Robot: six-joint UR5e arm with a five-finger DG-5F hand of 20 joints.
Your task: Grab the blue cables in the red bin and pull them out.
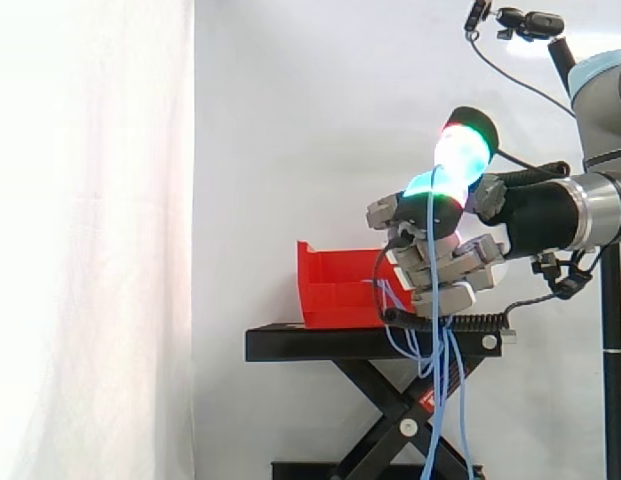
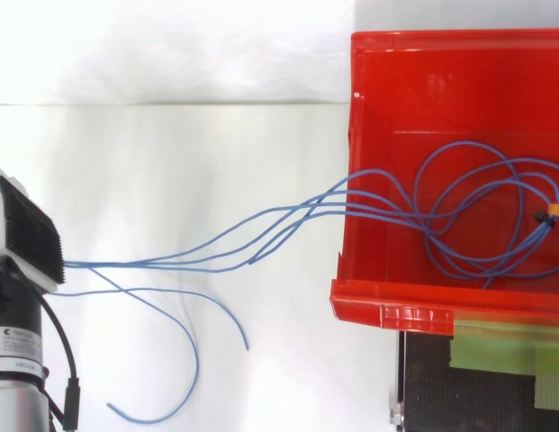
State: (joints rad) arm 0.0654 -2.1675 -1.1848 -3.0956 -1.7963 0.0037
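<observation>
While the hand [image 1: 460, 262] clenches the blue cables [image 2: 261, 229] (loose ends dangling), their loops lie in the red bin [image 2: 423, 81].

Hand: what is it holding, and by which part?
The blue cables, gripped mid-length in the hand; one stretch runs into the red bin, loose ends dangle.

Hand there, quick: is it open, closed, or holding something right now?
Hand: closed, fingers curled round the blue cables that trail out of the red bin.
</observation>
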